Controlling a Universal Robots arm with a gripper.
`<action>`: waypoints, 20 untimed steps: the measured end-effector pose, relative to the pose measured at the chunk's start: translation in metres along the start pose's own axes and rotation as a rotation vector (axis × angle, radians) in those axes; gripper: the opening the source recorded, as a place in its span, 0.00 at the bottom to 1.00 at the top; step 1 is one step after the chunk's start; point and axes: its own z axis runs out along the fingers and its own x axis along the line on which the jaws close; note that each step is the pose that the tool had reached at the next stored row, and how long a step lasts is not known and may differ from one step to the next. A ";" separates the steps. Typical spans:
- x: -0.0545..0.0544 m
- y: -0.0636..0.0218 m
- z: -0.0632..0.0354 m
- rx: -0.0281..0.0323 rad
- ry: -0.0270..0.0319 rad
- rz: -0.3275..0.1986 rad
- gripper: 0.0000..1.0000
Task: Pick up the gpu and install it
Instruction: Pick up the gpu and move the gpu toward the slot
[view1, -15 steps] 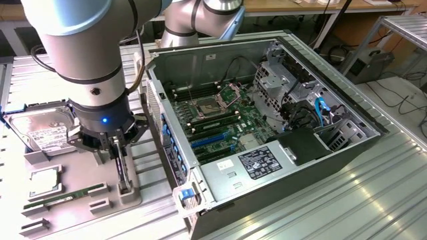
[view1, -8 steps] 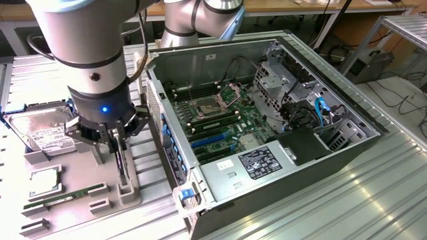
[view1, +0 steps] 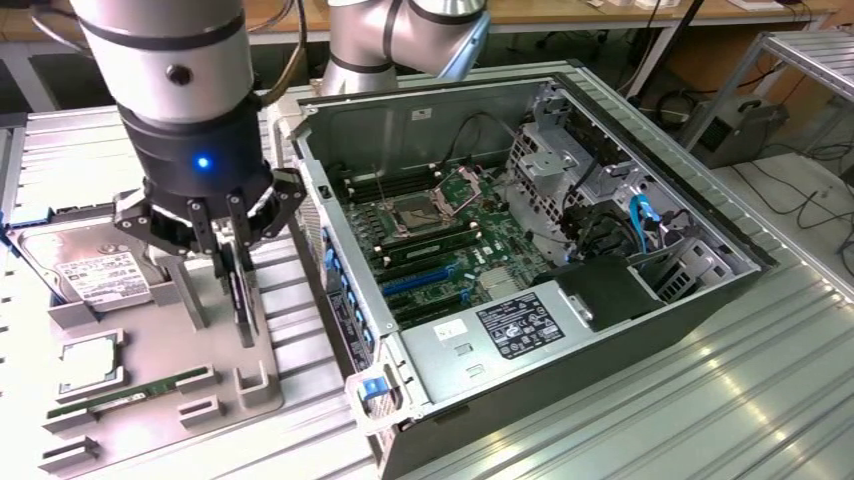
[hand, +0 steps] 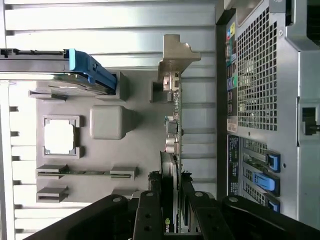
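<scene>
The gpu (view1: 242, 300) (hand: 172, 125) is held on edge, outside the open computer case (view1: 534, 250) and just beside it, on the exterior view's left. The gripper (view1: 234, 265) (hand: 171, 220) grips it from above, its fingers partly closed against the card's two faces. Beneath it lies a grey parts holder (view1: 160, 330), with a hard drive (view1: 94, 275) farther from the case.

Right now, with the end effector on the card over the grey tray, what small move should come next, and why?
Probably a straight lift: the end effector grips the thin dark graphics card upright, its lower edge clear above the posts of the grey plastic tray but still below the case's rim.
</scene>
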 end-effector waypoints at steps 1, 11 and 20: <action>-0.001 -0.0006 -0.0049 0.0000 0.0000 0.000 0.26; -0.018 -0.0119 -0.0636 0.0000 0.0000 0.000 0.26; -0.061 -0.0253 -0.1074 -0.0105 0.0008 0.000 0.26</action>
